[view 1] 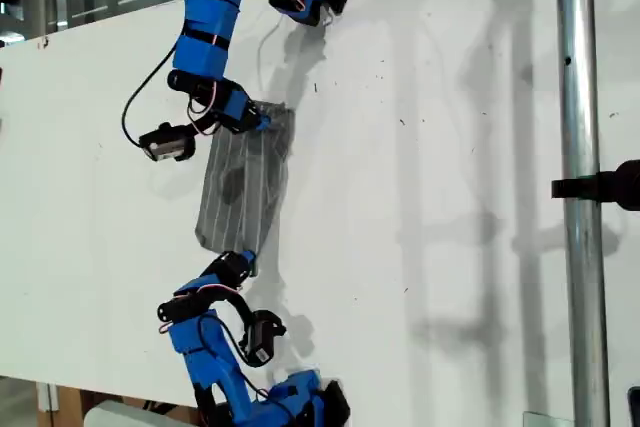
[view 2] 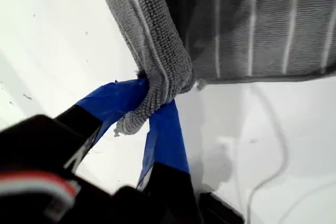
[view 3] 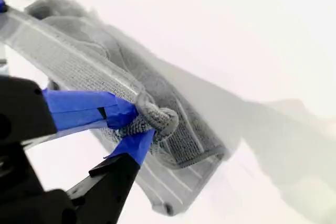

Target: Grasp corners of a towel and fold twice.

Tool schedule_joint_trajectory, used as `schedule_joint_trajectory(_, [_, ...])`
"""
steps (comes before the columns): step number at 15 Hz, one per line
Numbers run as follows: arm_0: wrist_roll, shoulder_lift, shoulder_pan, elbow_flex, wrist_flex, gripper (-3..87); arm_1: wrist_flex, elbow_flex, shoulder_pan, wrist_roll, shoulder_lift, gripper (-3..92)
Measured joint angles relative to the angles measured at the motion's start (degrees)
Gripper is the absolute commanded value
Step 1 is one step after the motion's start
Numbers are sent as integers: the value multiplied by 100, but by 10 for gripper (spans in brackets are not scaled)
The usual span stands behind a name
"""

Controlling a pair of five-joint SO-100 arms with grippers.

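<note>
The grey striped towel [view 1: 245, 182] hangs as a narrow lengthwise strip over the white table [view 1: 450, 197], stretched between the two blue arms. My first gripper [view 1: 262, 124] is at the towel's upper end in the exterior view. In the first wrist view my first gripper [view 2: 152, 103] is shut on a bunched corner [view 2: 157, 90] of the towel [view 2: 252, 24]. My second gripper [view 1: 245, 262] is at the lower end. In its own wrist view my second gripper [view 3: 139, 124] is shut on another rolled corner [view 3: 157, 119], and the towel [view 3: 79, 61] runs away from it.
A vertical metal pole [view 1: 580, 197] with a black clamp [view 1: 600, 187] stands at the exterior view's right. A thin white cable [view 2: 281, 140] lies on the table near my first gripper. The table's edges run along the exterior view's top and bottom.
</note>
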Motion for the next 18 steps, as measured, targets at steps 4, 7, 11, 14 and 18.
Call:
schedule_joint_trajectory(4, [844, -1081, -1143, -1222, -844, -29, -360, -35, 1687, -905, 123, -2])
schedule_joint_trajectory(7, [1116, -1608, -1485, -2215, -1292, -29, -562, -308, 2602, -1283, 466, -3])
schedule_joint_trajectory(11, [1169, -1617, -1608, -2215, -1784, -28, -923, -360, 2944, -1529, 976, -3])
schedule_joint_trajectory(14, [905, -1916, -1679, -2127, -1723, -28, -1063, 299, 2540, -1441, 976, -3])
schedule_joint_trajectory(18, [360, -2619, -1679, -2136, -1222, -21, -1793, 1450, 1986, -958, 202, -3])
